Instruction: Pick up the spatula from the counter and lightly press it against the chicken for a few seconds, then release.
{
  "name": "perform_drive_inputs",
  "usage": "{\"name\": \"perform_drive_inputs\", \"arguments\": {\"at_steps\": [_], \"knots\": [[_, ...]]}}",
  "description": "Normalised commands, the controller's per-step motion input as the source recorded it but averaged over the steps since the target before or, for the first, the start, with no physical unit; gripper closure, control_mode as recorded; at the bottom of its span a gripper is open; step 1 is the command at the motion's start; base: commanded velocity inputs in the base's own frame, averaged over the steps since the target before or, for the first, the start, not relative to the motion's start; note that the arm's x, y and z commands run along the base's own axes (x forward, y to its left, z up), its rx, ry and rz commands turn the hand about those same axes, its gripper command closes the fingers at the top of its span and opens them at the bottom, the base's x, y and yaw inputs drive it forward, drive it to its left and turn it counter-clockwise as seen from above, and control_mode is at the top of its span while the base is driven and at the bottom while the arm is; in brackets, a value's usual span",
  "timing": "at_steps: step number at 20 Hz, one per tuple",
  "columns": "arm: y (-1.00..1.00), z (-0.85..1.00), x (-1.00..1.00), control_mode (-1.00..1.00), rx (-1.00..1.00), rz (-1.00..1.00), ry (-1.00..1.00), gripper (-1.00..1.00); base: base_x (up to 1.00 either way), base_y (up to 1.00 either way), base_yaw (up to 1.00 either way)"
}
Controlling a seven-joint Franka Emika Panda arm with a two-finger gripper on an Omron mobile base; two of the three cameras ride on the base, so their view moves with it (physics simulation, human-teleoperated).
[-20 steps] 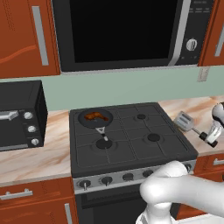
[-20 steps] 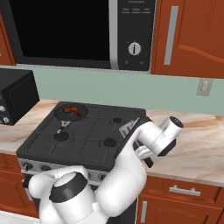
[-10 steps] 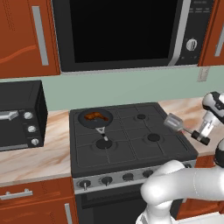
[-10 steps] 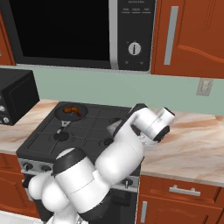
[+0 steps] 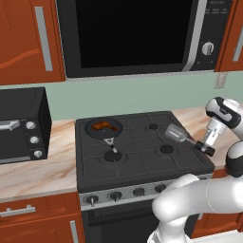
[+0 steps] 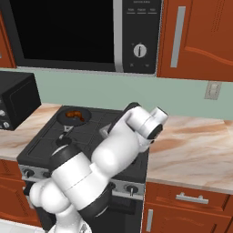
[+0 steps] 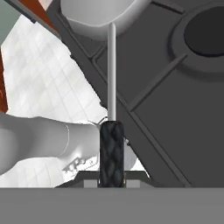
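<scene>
Over the right edge of the stove (image 5: 142, 163), the hand (image 5: 205, 149) is clenched on the dark textured grip of the spatula (image 5: 176, 134), holding it off the bench (image 5: 42, 172). From the hand, the thin shaft runs up and to the left to the pale blade, which hangs tilted above the stove's right side. Well apart from it, at the left rear, the chicken (image 5: 105, 126) lies in a dark pan (image 5: 92, 133), with the blade nowhere near touching it.
</scene>
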Motion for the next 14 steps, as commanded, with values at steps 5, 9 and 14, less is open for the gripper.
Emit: {"name": "perform_drive_inputs", "arguments": {"at_steps": [5, 9, 14], "knots": [[0.46, 0.00, 0.00, -1.00, 0.00, 0.00, -0.05, 1.00, 0.00, 0.00, 0.00], [0.42, 0.00, 0.01, -1.00, 0.00, 0.00, -0.07, 1.00, 0.00, 0.00, 0.00], [0.26, 0.04, 0.15, -1.00, 0.06, 0.01, 0.01, 1.00, 0.00, 0.00, 0.00]]}}
